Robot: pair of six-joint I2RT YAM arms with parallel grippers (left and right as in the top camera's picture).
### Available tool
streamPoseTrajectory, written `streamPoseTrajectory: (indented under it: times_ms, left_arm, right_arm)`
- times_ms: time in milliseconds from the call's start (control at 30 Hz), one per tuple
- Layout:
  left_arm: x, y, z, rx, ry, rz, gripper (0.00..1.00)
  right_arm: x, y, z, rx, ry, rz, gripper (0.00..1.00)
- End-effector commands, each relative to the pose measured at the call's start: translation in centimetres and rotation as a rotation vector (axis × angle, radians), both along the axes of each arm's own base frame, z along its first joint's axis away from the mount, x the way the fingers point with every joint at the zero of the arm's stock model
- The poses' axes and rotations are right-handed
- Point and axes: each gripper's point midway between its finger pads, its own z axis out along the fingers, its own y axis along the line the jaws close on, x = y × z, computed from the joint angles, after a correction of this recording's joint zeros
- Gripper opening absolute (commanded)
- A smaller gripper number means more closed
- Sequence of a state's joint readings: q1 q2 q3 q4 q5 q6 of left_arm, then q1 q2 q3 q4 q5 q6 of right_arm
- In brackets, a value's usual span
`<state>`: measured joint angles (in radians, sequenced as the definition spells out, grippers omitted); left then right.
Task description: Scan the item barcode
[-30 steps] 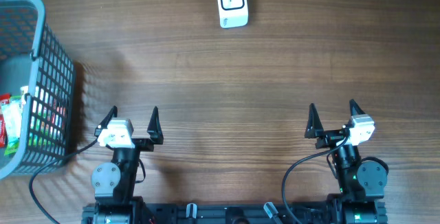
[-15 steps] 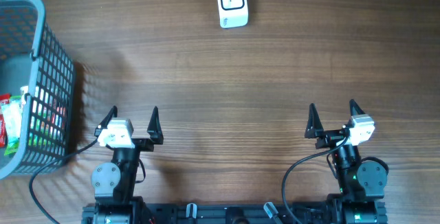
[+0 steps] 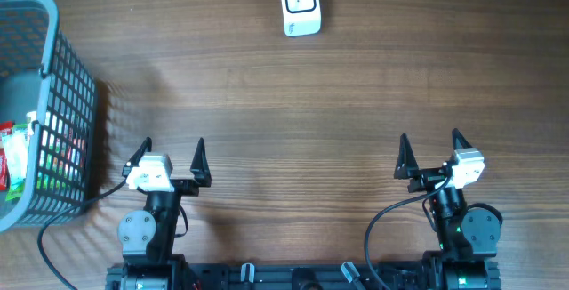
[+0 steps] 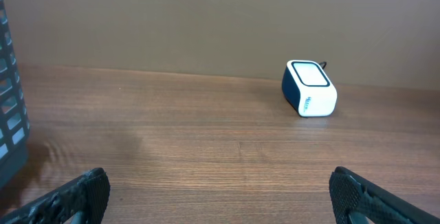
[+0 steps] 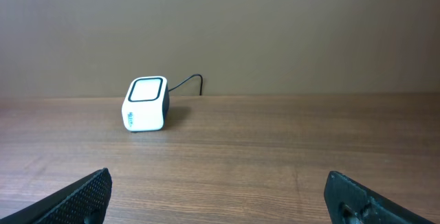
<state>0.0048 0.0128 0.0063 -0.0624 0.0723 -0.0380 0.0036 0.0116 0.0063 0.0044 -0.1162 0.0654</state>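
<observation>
Wooden table (image 3: 356,103) holds scanner (image 3: 300,4) and basket (image 3: 53,85).

scanner (image 3: 300,4): 1, twelve o'clock. basket (image 3: 53,103): 1, nine o'clock. packets (image 3: 11,161) in it: perhaps 2, partly hidden. grippers: 2, left gripper (image 3: 172,152) and right gripper (image 3: 430,146), six o'clock.

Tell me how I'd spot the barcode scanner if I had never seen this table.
On the wooden table, look to the far edge, about midway across. The barcode scanner sits there alone: a small white box with a dark-rimmed window on top, unlike the big grey mesh basket at the left.
</observation>
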Motion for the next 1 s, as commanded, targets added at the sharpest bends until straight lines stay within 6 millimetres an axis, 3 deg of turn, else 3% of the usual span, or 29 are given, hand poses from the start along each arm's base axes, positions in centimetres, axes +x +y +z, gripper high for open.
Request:
streamPoseTrajectory:
  times_ms: [0, 167, 300, 433, 533, 633, 700, 767, 867, 967]
  left_arm:
    - [0.0, 0.2, -0.1, 0.016, 0.002, 0.013, 1.0]
    - [0.0, 0.9, 0.9, 0.019, -0.036, 0.054, 1.0]
    - [0.0, 0.8, 0.4, -0.004, -0.016, 0.046, 1.0]
    - [-0.4, -0.8, 0.8, -0.102, 0.013, -0.037, 1.0]
    - [-1.7, -1.0, 2.1, -0.178, 0.109, -0.036, 1.0]
    - [-3.7, -2.0, 5.6, -0.195, 0.17, -0.088, 1.0]
    - [-5.0, -2.1, 9.2, -0.197, 0.223, -0.087, 1.0]
    - [-5.5, -2.1, 11.6, -0.2, 0.277, -0.082, 1.0]
    - [-5.3, -2.0, 15.1, -0.205, 0.422, -0.067, 1.0]
    - [-4.0, -2.0, 18.7, -0.182, 0.601, -0.057, 1.0]
  right_arm:
    - [0.0, 0.2, 0.1, -0.011, -0.009, 0.014, 1.0]
    - [0.0, 0.2, 0.1, -0.011, -0.009, 0.014, 1.0]
    - [0.0, 0.2, 0.1, -0.011, -0.009, 0.014, 1.0]
    - [0.0, 0.2, 0.1, -0.01, -0.009, 0.014, 1.0]
    - [0.0, 0.2, 0.1, -0.011, -0.009, 0.014, 1.0]
    - [0.0, 0.2, 0.1, -0.011, -0.009, 0.014, 1.0]
    - [0.0, 0.2, 0.1, -0.011, -0.009, 0.014, 1.0]
    - [0.0, 0.2, 0.1, -0.011, -0.009, 0.014, 1.0]
    - [0.0, 0.2, 0.1, -0.011, -0.009, 0.014, 1.0]
    - [0.0, 0.2, 0.1, -0.011, -0.009, 0.014, 1.0]
